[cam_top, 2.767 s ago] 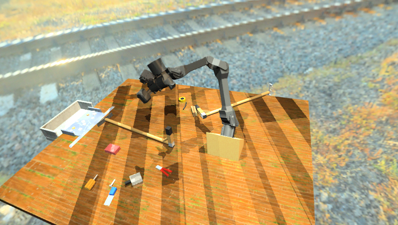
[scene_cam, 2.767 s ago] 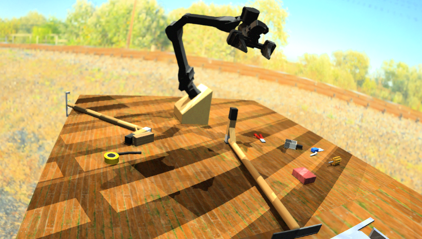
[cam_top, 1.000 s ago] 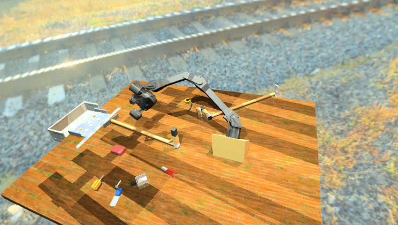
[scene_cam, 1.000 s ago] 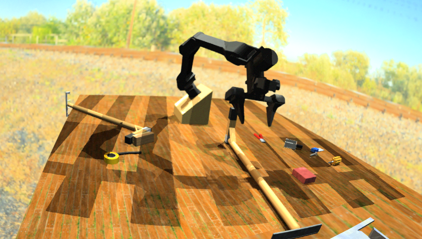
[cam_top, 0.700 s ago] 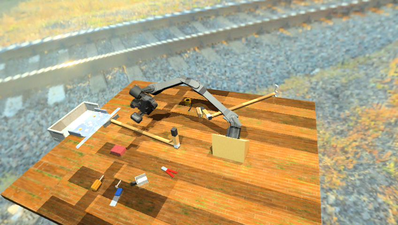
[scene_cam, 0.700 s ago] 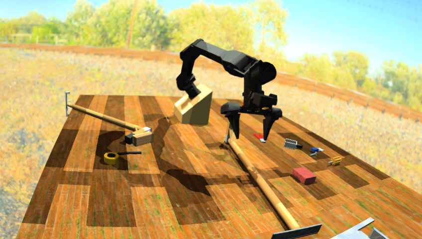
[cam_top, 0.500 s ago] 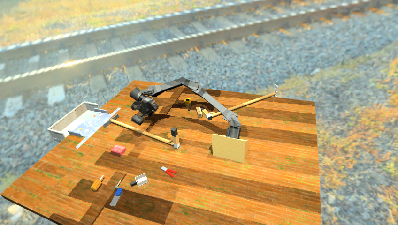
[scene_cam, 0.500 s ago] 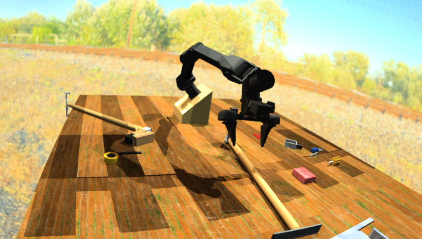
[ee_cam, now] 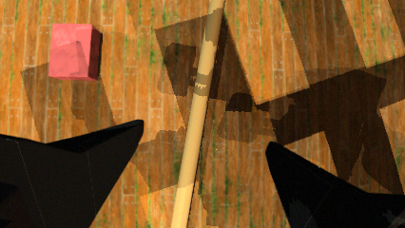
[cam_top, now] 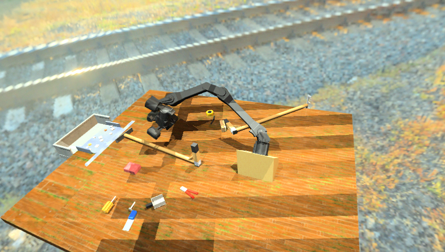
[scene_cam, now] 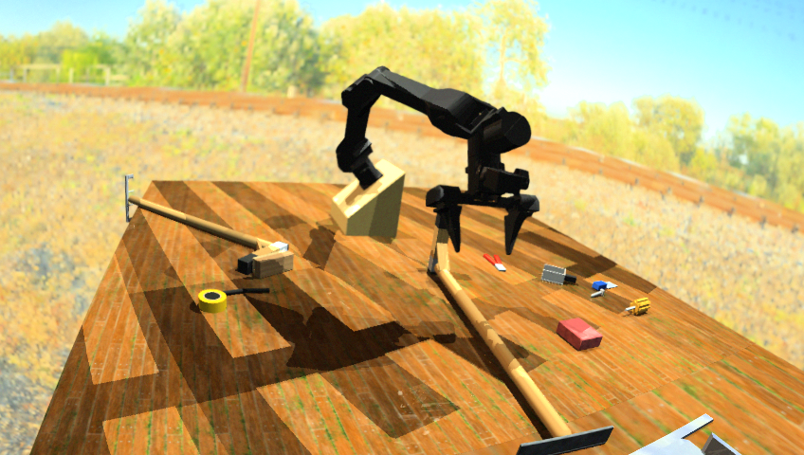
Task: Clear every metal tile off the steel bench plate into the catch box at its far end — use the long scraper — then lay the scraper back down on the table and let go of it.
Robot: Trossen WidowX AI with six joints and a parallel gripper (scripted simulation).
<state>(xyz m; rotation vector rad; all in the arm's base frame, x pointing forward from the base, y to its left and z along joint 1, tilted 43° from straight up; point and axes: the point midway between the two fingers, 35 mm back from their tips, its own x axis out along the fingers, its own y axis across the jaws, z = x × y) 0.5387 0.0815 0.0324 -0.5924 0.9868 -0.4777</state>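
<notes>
My end effector (cam_top: 163, 123) (scene_cam: 484, 251) (ee_cam: 206, 137) is spread wide, nothing between its fingers, above the counter (cam_top: 296, 202) (scene_cam: 349, 406) (ee_cam: 128, 14). In the wrist view the handle of the long scraper (cam_top: 159, 147) (scene_cam: 490, 337) (ee_cam: 196, 109) runs between my fingertips. Scraper lies on the counter, blade end near the steel bench plate (cam_top: 106, 142). Several metal tiles (cam_top: 100, 137) remain on the plate; catch box (cam_top: 64, 149) at its far end. Red block (cam_top: 132, 168) (scene_cam: 579, 334) (ee_cam: 73, 51) to one side of the handle, apart from it.
</notes>
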